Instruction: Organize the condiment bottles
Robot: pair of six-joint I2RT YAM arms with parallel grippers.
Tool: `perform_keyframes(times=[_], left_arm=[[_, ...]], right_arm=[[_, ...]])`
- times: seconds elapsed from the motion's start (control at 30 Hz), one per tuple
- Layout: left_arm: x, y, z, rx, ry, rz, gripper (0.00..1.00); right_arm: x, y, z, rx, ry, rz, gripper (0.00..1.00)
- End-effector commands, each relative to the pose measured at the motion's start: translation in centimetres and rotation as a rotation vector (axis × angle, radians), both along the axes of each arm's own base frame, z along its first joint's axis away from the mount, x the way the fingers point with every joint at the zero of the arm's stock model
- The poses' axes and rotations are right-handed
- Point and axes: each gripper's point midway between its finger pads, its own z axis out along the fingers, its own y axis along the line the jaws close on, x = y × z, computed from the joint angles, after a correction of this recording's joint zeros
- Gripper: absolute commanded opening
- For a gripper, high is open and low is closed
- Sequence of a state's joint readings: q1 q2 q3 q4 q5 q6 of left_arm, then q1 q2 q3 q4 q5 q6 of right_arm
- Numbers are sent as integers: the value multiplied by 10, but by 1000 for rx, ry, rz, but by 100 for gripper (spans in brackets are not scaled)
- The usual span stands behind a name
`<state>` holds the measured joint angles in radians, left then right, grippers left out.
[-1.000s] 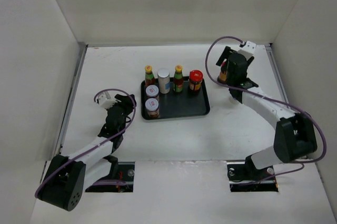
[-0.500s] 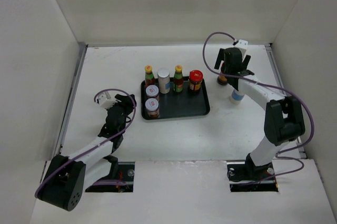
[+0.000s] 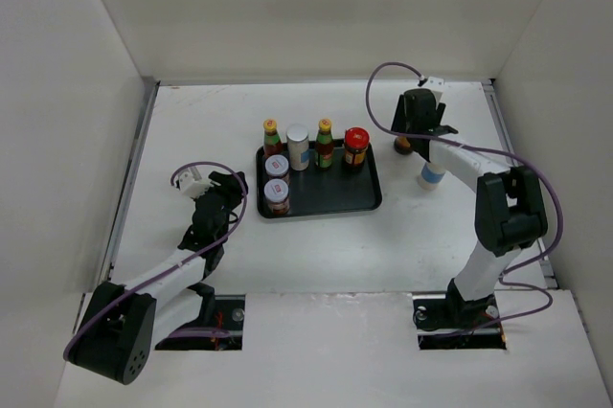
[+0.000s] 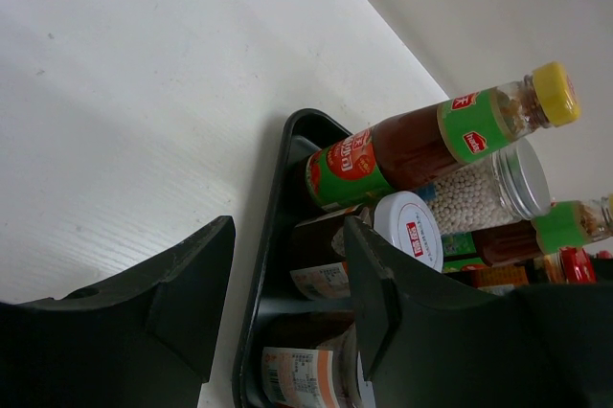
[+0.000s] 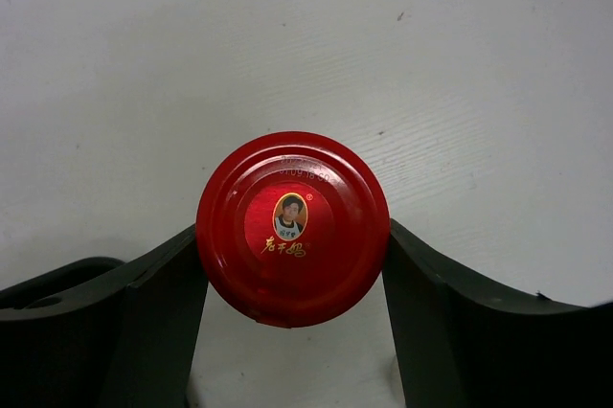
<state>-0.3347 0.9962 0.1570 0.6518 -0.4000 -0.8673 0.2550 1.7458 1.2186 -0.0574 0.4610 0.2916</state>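
With its jaws either side of the red-capped jar (image 5: 287, 192) right of the tray (image 3: 337, 200), grip uncertain, the right gripper (image 5: 292, 236) should next clamp and carry it there; the left gripper (image 4: 287, 236) hangs apart.

light: bright, diffuse | shadows: soft | focus: sharp, 3 views

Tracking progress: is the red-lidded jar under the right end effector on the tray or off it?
Off: the red-lidded jar stands on bare white table, right of the tray.
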Motion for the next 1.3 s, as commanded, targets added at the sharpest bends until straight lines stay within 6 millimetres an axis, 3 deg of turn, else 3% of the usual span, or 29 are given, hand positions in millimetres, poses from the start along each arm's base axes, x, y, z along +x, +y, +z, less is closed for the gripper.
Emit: perform_keyframes(times=[0.0,0.13,0.23,0.47,0.6,0.93,1.13,1.27], left_arm=[[5,-2,15,-8,-54,-1,48],[4,0,18,-17,-64,2,48],[4,1,18,-14,-65,8,48],[5,0,15,-17,-55,4,48],[4,0,17,-11,-61,6,48],[4,-1,16,-13,-60,4,48],[3,2,21,-16,-74,11,48],[3,2,19,-18,-71,11,48]], right_arm=[[14,3,34,41,-107,-8,68],[16,4,38,30,-95,4,72],[14,3,44,54,-130,-6,63],[1,12,113,109,-349,27,59],[-21,28,135,128,-394,67,59],[-89,78,111,107,-332,202,59],[-120,136,91,97,-264,357,59],[-130,183,97,156,-296,475,59]])
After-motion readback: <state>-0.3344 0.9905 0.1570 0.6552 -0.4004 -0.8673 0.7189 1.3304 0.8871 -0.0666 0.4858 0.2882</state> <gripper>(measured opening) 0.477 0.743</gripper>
